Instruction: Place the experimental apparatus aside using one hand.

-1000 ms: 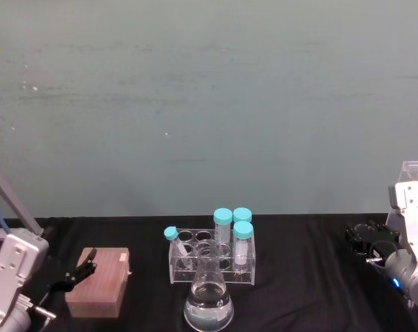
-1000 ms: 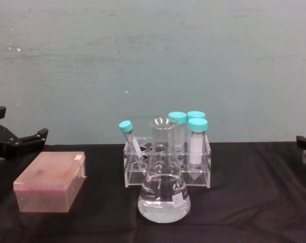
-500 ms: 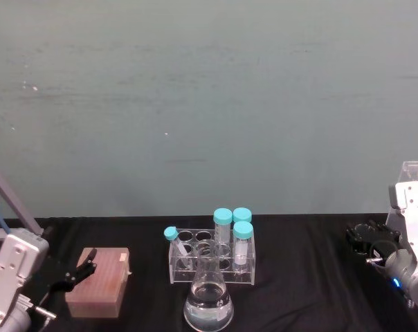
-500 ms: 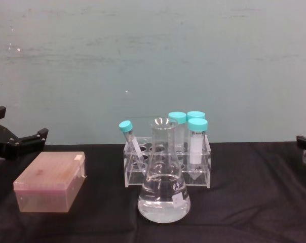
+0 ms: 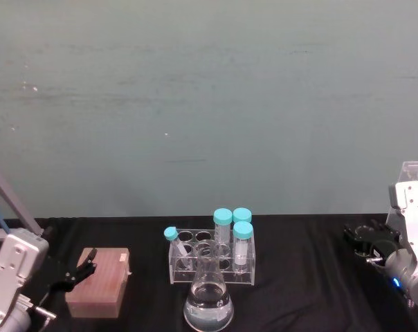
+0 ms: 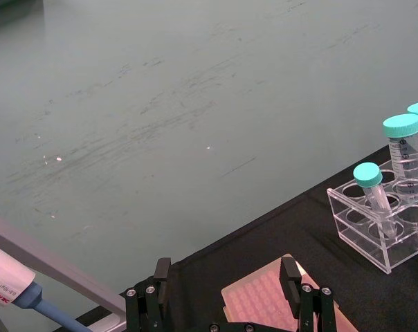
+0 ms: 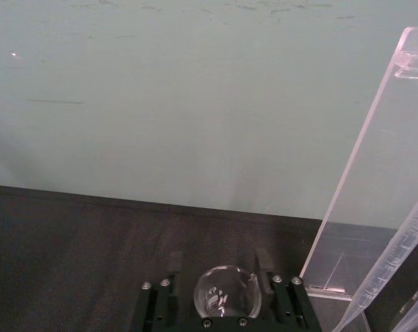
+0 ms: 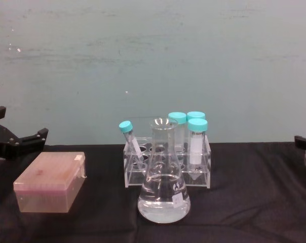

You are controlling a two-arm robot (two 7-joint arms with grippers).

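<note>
Glass beaker (image 7: 226,294): small and clear, sitting between the right gripper's fingers. I read it as being released, with the fingers opening off it.
Right gripper (image 5: 360,242): at the far right of the black tabletop (image 8: 244,202), well apart from the other labware. I can't tell if the beaker is lifted or resting on the cloth.
Left gripper (image 6: 225,266): wide open and holding nothing, hanging just over the pink tip box (image 8: 50,181) on the left. I'm treating it as parked.
Tube rack (image 8: 206,174): clear acrylic, at the centre of the tabletop. It holds four teal-capped tubes (image 8: 197,144), three upright and one leaning.
Conical flask (image 8: 164,187): upright just in front of the rack on the robot's side, with clear liquid in the lower part.
Progress: early to middle, by my estimate. The beaker is out at the side and now being released. The rack and flask are at centre, not yet set aside.
Next: probably the flask, since it blocks the rack from the front. I'd grip it at the neck and watch for slosh.
</note>
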